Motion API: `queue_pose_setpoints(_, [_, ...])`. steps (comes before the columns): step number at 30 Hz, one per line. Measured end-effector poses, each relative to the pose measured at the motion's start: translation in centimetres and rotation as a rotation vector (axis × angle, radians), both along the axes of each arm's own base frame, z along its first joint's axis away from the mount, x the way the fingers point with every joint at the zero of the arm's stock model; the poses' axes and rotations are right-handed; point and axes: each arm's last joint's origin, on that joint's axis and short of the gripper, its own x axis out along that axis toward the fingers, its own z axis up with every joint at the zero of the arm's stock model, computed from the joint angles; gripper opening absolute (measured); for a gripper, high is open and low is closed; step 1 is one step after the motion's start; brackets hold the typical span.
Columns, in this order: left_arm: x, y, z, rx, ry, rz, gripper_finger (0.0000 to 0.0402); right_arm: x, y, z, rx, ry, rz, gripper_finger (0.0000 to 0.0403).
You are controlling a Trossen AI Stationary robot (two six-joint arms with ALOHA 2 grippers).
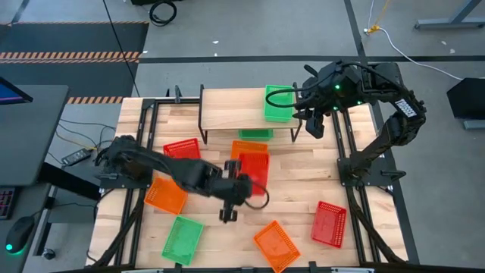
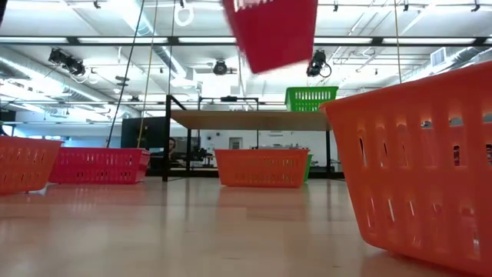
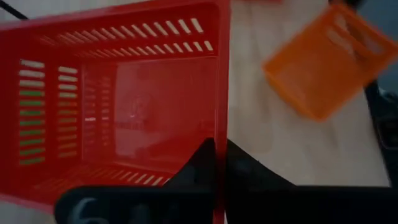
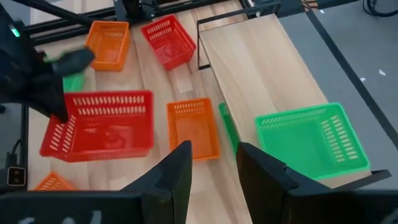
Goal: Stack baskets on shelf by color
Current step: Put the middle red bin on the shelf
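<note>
Left gripper point(image 1: 229, 214) of mine is closed on the rim wall of a red basket point(image 1: 253, 170), one finger inside and one outside, as the left wrist view shows. In the low view this basket hangs tilted above the bench point(image 1: 303, 189), so I judge it is lifted and carried by one wall only.

I think the basket is very light and rather stiff, but the thin mesh wall can bend a little, and smooth plastic may slip between my fingers. A hold on one short side lets it swing, so a slow movement seems wise. The middle of the rim looks the best place to hold, because there the basket hangs more level.

My right gripper point(image 1: 314, 125) waits just beside the green basket point(image 1: 278, 104), which stands on the shelf point(image 1: 231, 110). Its fingers are partly apart and hold nothing.

Another red basket point(image 1: 182, 149) lies beside the shelf, a third point(image 1: 330, 224) is on the right side of the bench. An orange basket point(image 1: 250, 149) sits just in front of the shelf.
</note>
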Motion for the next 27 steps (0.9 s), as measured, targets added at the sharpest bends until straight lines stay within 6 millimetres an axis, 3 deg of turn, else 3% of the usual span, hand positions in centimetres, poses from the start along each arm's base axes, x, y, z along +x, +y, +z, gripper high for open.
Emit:
queue_pose_setpoints(5, [-0.1,4.9,2.7,0.09,0.032,0.075,0.001,0.0,0.0,0.0,0.025,-0.006,-0.027,0.0132])
queue_pose_setpoints(11, [0.0,11.1,2.2,0.167,0.15,0.124,0.001,0.0,0.1,0.0,0.08,-0.017,-0.051,0.0132])
queue_pose_setpoints(17, [0.6,16.1,2.1,0.206,0.125,0.12,0.001,0.1,0.4,0.0,0.12,-0.026,-0.073,0.0132])
queue_pose_setpoints(23, [1.2,20.8,0.0,0.19,0.215,0.097,0.0012,0.5,0.6,0.4,0.121,-0.085,-0.066,0.0132])
queue_pose_setpoints(27, [2.1,22.4,-1.7,0.19,0.254,0.07,0.0011,0.8,0.5,0.8,0.131,-0.14,-0.076,0.0132])
